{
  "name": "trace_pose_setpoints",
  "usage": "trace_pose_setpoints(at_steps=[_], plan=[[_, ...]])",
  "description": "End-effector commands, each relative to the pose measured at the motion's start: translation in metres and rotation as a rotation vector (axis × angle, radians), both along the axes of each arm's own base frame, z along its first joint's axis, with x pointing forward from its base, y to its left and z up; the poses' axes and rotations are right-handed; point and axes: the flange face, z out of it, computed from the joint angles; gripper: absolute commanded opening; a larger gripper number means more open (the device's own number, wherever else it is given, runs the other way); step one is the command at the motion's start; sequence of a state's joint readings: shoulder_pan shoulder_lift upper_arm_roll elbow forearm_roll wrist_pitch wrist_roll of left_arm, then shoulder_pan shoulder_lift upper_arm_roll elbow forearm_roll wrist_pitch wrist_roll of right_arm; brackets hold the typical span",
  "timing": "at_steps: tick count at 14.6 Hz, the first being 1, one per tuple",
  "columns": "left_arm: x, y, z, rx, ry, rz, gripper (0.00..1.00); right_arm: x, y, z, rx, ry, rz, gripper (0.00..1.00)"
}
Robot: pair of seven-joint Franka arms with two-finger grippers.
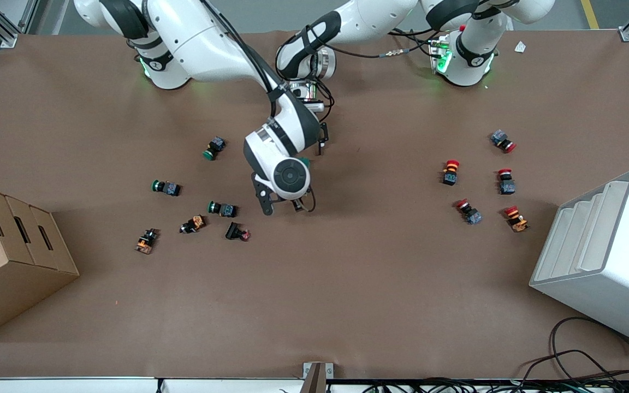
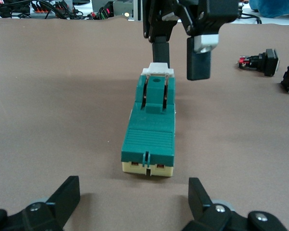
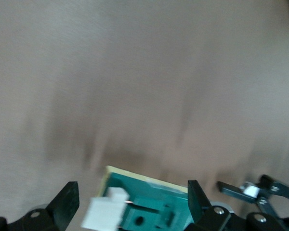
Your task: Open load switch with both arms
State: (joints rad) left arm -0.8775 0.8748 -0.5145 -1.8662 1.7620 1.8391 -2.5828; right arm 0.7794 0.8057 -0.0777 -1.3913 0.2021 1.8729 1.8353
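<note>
Left wrist view gives me the clearest look: the load switch [image 2: 149,132] lies flat on the brown bench [image 2: 62,96], its dark-green ribbed body pointing away from the left pincer [image 2: 134,195], whose two black fingers [image 2: 67,192] stand wide apart on either side of the switch's cream end, not touching it. At the switch's other end sits the white lever piece [image 2: 157,71], and there I see the right pincer [image 2: 181,55] hanging over it with its fingers open, one finger just above the white piece and the other just beside it.

In the right wrist view the switch [image 3: 154,207] shows between that pincer's spread fingers [image 3: 67,202], the white lever piece [image 3: 106,211] near one of them; the picture is smeared, so I cannot tell whether anything touches.

From the front view the right arm's wrist [image 1: 282,158] covers the switch, with only a sliver of green [image 1: 304,161] showing, about mid-bench. Green-capped push-buttons [image 1: 214,148] lie scattered toward the right arm's end, near a cardboard box [image 1: 9,256]; red-capped push-buttons [image 1: 450,172] lie toward the left arm's end, near a white tiered bin [image 1: 604,256].
</note>
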Motion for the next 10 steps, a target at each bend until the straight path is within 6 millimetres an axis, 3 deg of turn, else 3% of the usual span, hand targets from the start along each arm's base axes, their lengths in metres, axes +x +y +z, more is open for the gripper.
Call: trace_pose_setpoints(at_steps=[1, 7, 10], plan=[[-0.001, -0.001, -0.001, -0.009, -0.018, -0.017, 0.99, -0.008, 0.001, 0.017, -0.020, 0.057, 0.003, 1.00], [-0.003, 0.000, -0.008, -0.001, -0.012, -0.024, 0.99, -0.029, 0.012, 0.044, -0.016, 0.118, 0.042, 1.00], [-0.005, 0.001, -0.011, 0.003, -0.013, -0.030, 0.99, -0.043, 0.014, 0.044, -0.039, 0.180, 0.087, 1.00]])
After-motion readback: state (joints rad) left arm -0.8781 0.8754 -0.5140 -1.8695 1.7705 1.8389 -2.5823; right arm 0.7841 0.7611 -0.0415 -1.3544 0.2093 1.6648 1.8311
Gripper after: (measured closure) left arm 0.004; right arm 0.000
